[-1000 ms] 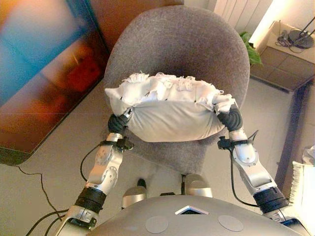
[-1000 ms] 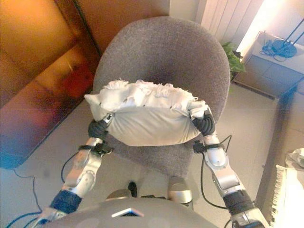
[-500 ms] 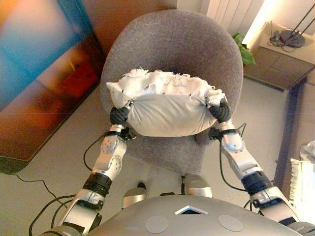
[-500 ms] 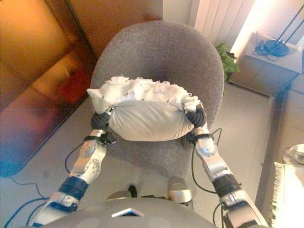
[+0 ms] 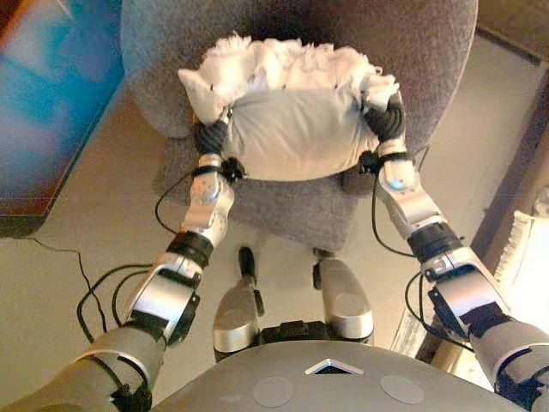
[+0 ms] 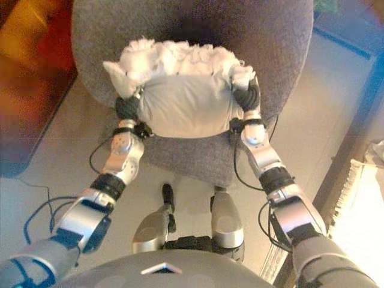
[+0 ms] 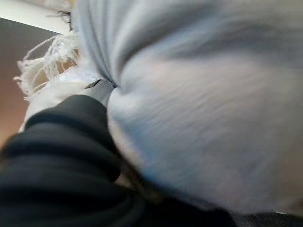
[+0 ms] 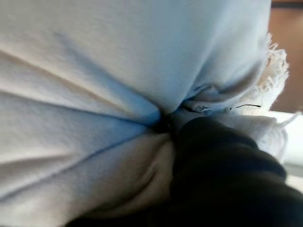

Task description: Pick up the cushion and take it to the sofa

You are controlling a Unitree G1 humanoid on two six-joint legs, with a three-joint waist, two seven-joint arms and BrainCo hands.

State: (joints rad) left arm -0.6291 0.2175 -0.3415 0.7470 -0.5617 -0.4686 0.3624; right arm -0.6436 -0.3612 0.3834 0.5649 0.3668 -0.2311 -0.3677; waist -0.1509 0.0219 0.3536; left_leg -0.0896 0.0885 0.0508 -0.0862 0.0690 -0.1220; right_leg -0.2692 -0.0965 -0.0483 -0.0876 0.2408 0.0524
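Observation:
A white cushion (image 5: 292, 129) with a frayed fringe along its far edge hangs between my two hands above the seat of a grey chair (image 5: 292, 210). My left hand (image 5: 210, 136) grips its left end and my right hand (image 5: 386, 116) its right end, both arms stretched forward. In the left wrist view the cloth of the cushion (image 7: 203, 109) bunches into my left hand (image 7: 61, 142). The right wrist view shows folds of the cushion (image 8: 94, 94) gathered into my right hand (image 8: 227, 170). Most of the fingers are buried in the fabric.
The grey upholstered chair stands straight ahead, its back (image 5: 171, 34) rising behind the cushion. A dark glossy screen (image 5: 43, 129) stands to the left on the pale floor. At the right are a dark furniture edge (image 5: 515, 172) and a white fringed cloth (image 5: 523, 249).
The view has tipped downward. Both arms have stretched forward, carrying the cushion farther out over the chair seat. Both hands keep the same hold.

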